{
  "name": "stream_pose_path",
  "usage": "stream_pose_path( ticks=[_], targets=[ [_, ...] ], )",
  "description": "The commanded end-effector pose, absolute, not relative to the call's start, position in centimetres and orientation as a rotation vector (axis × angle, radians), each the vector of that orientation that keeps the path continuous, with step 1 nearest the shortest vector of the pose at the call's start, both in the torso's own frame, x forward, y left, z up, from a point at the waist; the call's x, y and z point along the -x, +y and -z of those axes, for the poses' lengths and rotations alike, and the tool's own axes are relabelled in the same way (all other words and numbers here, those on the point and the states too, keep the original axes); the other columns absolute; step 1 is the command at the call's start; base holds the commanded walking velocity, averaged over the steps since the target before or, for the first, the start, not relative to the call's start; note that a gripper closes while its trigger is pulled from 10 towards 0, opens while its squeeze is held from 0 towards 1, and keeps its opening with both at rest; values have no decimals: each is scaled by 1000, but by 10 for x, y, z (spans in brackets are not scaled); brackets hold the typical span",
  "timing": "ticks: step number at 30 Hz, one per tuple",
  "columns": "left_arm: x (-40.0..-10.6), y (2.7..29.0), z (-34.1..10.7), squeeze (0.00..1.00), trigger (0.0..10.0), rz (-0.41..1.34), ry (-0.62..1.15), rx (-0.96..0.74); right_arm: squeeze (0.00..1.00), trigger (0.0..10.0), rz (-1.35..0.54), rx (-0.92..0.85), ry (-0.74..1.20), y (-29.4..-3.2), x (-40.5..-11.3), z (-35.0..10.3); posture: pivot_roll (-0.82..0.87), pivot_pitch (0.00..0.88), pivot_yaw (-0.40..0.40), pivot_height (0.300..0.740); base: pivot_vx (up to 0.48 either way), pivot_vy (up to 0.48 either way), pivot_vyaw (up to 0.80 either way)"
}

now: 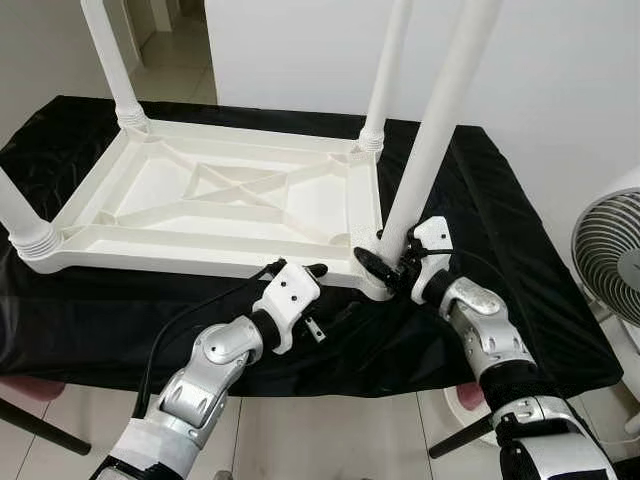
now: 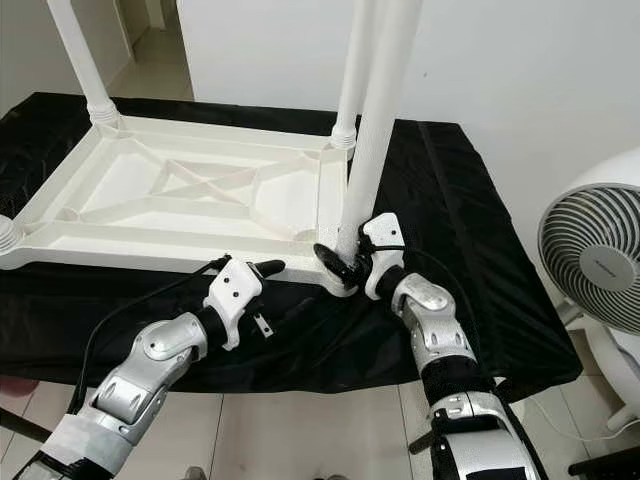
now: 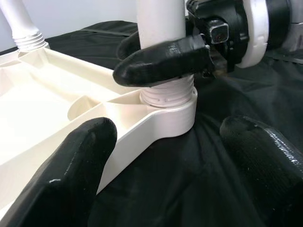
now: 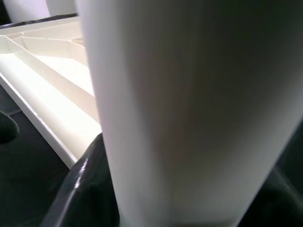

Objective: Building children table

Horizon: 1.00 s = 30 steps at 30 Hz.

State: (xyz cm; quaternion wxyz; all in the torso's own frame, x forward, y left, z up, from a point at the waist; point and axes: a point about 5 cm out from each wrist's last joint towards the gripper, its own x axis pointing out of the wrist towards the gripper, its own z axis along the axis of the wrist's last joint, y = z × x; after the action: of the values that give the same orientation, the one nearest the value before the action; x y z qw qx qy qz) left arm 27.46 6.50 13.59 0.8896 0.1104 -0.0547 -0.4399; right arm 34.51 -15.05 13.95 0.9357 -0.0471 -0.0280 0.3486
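A white plastic children's table (image 1: 220, 200) lies upside down on a black-covered surface (image 1: 500, 230). Two legs stand screwed in at its far corners and one at the near left corner (image 1: 25, 235). My right gripper (image 1: 385, 262) is shut on the near right leg (image 1: 430, 140) just above its threaded base (image 3: 168, 94), which sits in the corner socket. One black finger (image 3: 161, 61) wraps the leg's front. My left gripper (image 1: 318, 298) is open, low at the table's front edge beside that corner, its fingers (image 3: 85, 161) spread wide and holding nothing.
A white standing fan (image 1: 610, 260) is on the floor at the right. The black cloth hangs over the front edge near my arms. A white wall is behind, with a doorway (image 1: 170, 50) at the far left. Something pink (image 1: 30, 388) sits low left.
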Motion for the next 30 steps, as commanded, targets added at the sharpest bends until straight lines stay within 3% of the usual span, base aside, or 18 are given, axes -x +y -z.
stream_pose_path(
  ticks=[1, 8, 10, 20, 30],
  targets=[
    [-272, 60, -138, 0, 10000, 991, -121, -248, 0, 0, -728, 96, -36, -151, -345, -135, 107, 28, -50, 740, 0, 0, 0],
    [-272, 60, -138, 0, 10000, 993, -126, -250, 0, 0, -738, 92, -26, -149, -343, -128, 105, 13, -44, 740, 0, 0, 0],
    [-271, 59, -138, 0, 10000, 998, -124, -246, 0, 10000, -706, 87, -17, -150, -342, -123, 101, 9, -45, 740, 0, 0, 0],
    [-269, 58, -136, 0, 10000, 1005, -119, -243, 0, 10000, -643, 72, -18, -145, -338, -116, 98, 7, -50, 740, 0, 0, 0],
    [-266, 57, -133, 0, 10000, 1013, -111, -238, 0, 10000, -271, -56, -64, -134, -333, -118, 90, 4, -51, 740, 0, 0, 0]
  ],
)
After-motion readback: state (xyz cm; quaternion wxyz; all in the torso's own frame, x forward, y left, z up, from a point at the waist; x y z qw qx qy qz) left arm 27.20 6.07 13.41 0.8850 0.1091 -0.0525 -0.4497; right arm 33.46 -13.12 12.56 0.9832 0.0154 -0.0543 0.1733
